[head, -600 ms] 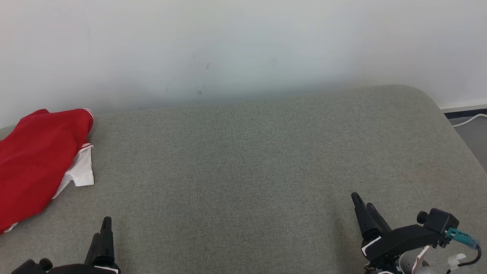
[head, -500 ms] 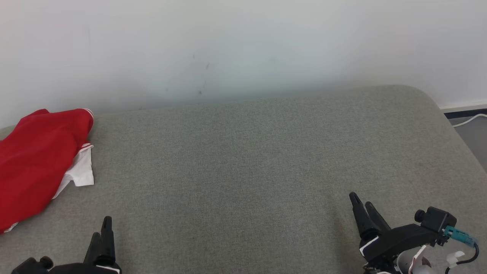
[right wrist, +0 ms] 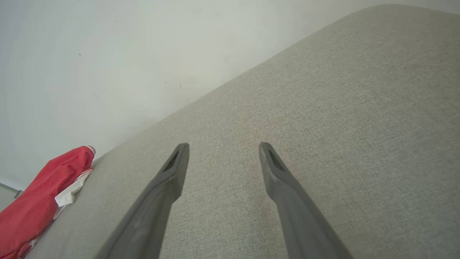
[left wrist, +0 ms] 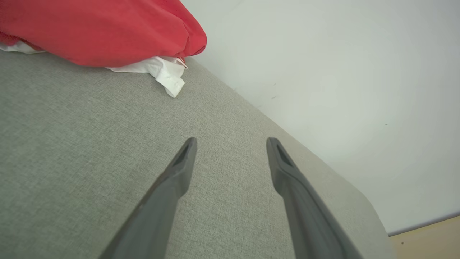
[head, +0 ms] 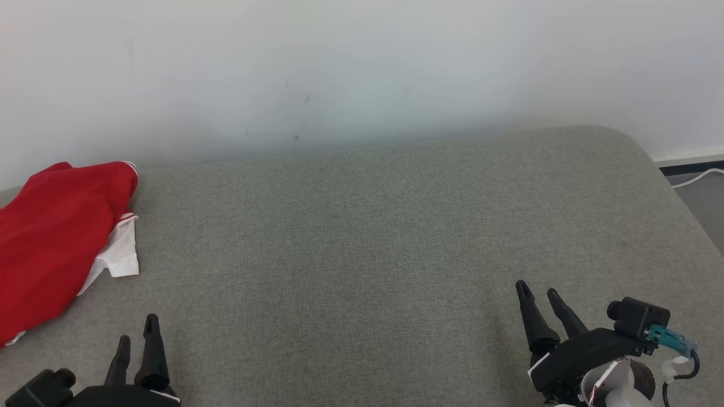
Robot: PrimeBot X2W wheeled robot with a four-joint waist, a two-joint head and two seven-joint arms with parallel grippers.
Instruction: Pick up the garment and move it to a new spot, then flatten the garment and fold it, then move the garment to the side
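The garment is soft, matt red cloth, with smoother white cloth showing under its edge. The tabletop is covered in grey woven fabric, matt and slightly coarse. The wall is pale, smooth and matt. The left hand and right hand look like dark matt plastic.

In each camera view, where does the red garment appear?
Head view: red garment at the left edge, mid-height.
Left wrist view: red garment, top left corner.
Right wrist view: red garment, bottom left corner.
Shared landmark: the white cloth peeking from under the red.
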